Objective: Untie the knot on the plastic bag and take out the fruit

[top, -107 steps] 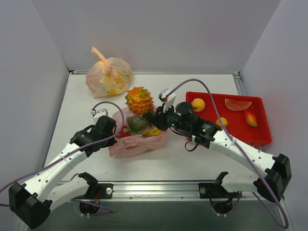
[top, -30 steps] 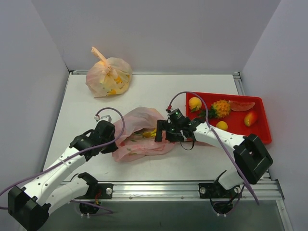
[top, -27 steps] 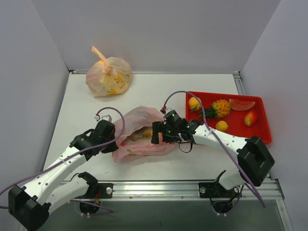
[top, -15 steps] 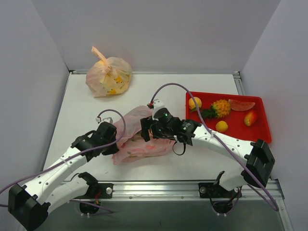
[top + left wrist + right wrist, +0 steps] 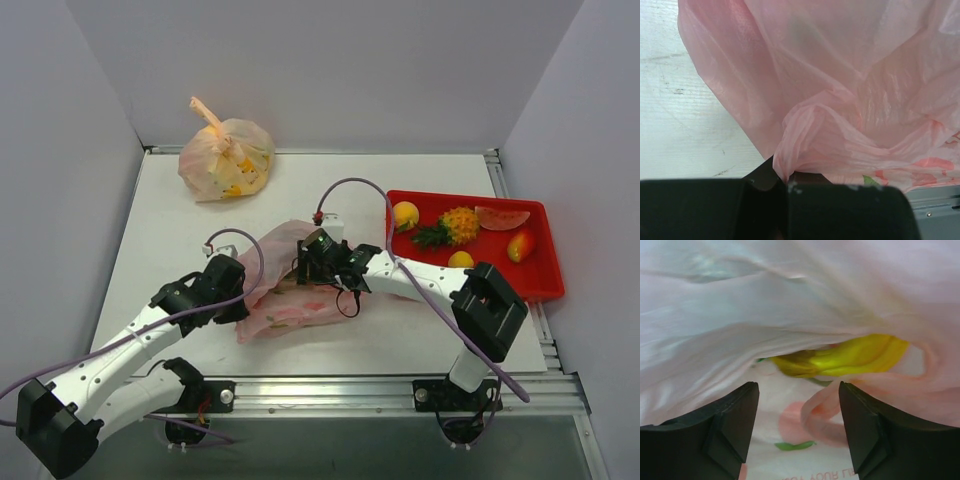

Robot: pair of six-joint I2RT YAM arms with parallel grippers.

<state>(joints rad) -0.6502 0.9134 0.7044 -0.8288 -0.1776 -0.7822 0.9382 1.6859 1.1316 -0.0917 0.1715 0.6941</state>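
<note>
Crinkled translucent plastic bag (image 5: 292, 308) veils curved yellow fruit (image 5: 852, 357), perhaps banana.

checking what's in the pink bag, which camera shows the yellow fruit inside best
Right wrist view: the yellow fruit shows clearly in the bag's open mouth, beyond the open right gripper. The top view gives at most a yellow sliver. The left wrist view shows only pink plastic.
</note>
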